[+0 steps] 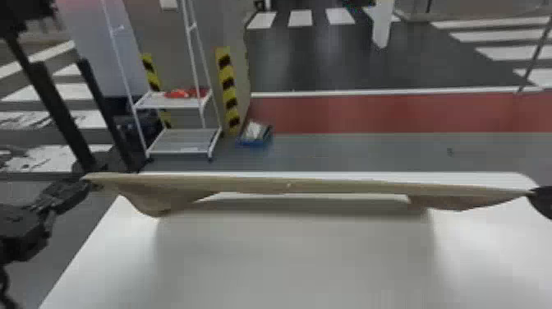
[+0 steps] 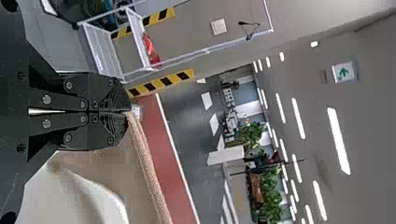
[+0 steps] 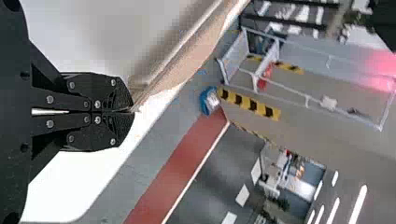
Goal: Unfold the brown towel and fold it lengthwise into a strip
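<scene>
In the head view, the brown towel (image 1: 287, 185) is hanging over the white table (image 1: 287, 259), its long axis running left to right between the left gripper (image 1: 93, 185) and right gripper (image 1: 534, 192). In the left wrist view, fingers are clamping one corner; in the right, another.

Note cut-off of the right gripper (image 1: 534, 194) at the head view's right edge, and of the white table (image 1: 287, 263) at the bottom. Treat as hidden the gripped portions of the towel (image 1: 254, 185) inside the right gripper and left gripper (image 1: 91, 185). Leave unidentified the red items (image 1: 185, 93) and the blue tray's (image 1: 255, 144) contents: too blurred.
</scene>
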Controlling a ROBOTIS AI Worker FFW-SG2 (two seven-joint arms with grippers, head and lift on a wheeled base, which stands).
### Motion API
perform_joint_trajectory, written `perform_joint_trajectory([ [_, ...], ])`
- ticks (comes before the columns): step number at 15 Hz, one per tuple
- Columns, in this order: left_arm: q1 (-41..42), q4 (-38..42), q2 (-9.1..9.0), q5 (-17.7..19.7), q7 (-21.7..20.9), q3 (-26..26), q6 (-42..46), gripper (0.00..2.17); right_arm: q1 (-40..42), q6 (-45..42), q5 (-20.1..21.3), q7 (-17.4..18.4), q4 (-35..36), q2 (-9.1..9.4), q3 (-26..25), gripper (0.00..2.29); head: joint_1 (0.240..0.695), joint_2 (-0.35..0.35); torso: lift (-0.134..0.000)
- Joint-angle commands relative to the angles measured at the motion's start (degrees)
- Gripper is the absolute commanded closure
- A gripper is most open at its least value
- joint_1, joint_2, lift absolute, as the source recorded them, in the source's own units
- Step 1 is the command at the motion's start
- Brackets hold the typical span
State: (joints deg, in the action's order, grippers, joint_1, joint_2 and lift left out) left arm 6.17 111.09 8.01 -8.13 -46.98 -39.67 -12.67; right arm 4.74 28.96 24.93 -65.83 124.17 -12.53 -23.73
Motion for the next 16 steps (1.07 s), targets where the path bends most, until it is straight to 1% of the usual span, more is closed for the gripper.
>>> perform_joint_trajectory([
  [1,7.6,-6.2,-1.24,0.1,0.0,-0.2,15.9,2.15,9.1,-11.2,0.8,-0.8,-1.1,1.37,-1.1,2.25,0.640,0.153,-0.126],
  [2,9.5,-8.7,-1.42,0.1,0.0,-0.9,20.4,2.14,11.6,-13.2,0.8,-1.9,-1.4,1.63,-1.9,2.25,0.695,0.164,-0.126],
  [4,12.5,-12.3,-1.42,0.0,-0.6,-2.5,28.5,2.14,15.7,-16.3,0.8,-4.5,-1.3,1.63,-3.8,2.25,0.695,0.176,-0.126],
  [5,13.6,-13.6,-1.42,0.1,-2.0,-3.3,32.0,2.15,17.1,-17.4,0.8,-5.5,-1.2,1.72,-5.0,2.25,0.695,0.182,-0.126],
  [7,14.7,-14.3,-1.42,0.0,-4.6,-5.4,34.0,2.14,18.3,-18.3,0.1,-7.4,-1.0,1.72,-7.8,2.25,0.695,0.190,-0.126],
  [8,14.7,-14.2,-1.33,0.0,-6.4,-6.2,34.0,2.14,18.5,-18.3,-0.2,-8.6,-0.9,1.72,-8.9,2.25,0.695,0.188,-0.126],
  [9,14.7,-14.0,-1.24,-0.1,-6.7,-6.7,34.0,2.13,18.5,-18.1,-0.4,-9.1,-0.6,1.72,-9.1,2.25,0.695,0.185,-0.126],
  [11,14.7,-12.0,-1.33,-1.4,-7.2,-6.2,33.1,2.13,17.2,-16.5,0.0,-9.1,-0.6,1.63,-8.4,2.25,0.695,0.183,-0.126],
  [12,14.2,-11.1,-1.33,-2.8,-8.1,-5.6,32.4,2.13,16.0,-15.1,1.0,-9.3,-0.9,1.28,-7.4,2.25,0.695,0.183,-0.126],
  [13,13.6,-10.1,-1.33,-5.1,-8.7,-4.3,29.8,2.13,14.0,-13.0,2.6,-10.2,-1.4,0.93,-5.5,2.25,0.695,0.181,-0.126],
  [14,12.5,-9.8,-1.15,-7.4,-8.7,-2.9,26.9,2.13,11.9,-10.7,4.0,-10.2,-2.2,0.40,-3.9,2.25,0.695,0.169,-0.126],
  [15,11.2,-9.8,-0.98,-8.8,-9.0,-1.7,24.7,2.13,9.9,-9.1,5.0,-10.2,-3.1,0.05,-2.6,2.25,0.695,0.162,-0.126],
  [16,9.4,-9.8,-0.71,-11.0,-9.2,-0.3,20.6,2.13,7.4,-6.7,6.4,-10.2,-4.1,-0.39,-0.9,2.25,0.695,0.156,-0.126],
])
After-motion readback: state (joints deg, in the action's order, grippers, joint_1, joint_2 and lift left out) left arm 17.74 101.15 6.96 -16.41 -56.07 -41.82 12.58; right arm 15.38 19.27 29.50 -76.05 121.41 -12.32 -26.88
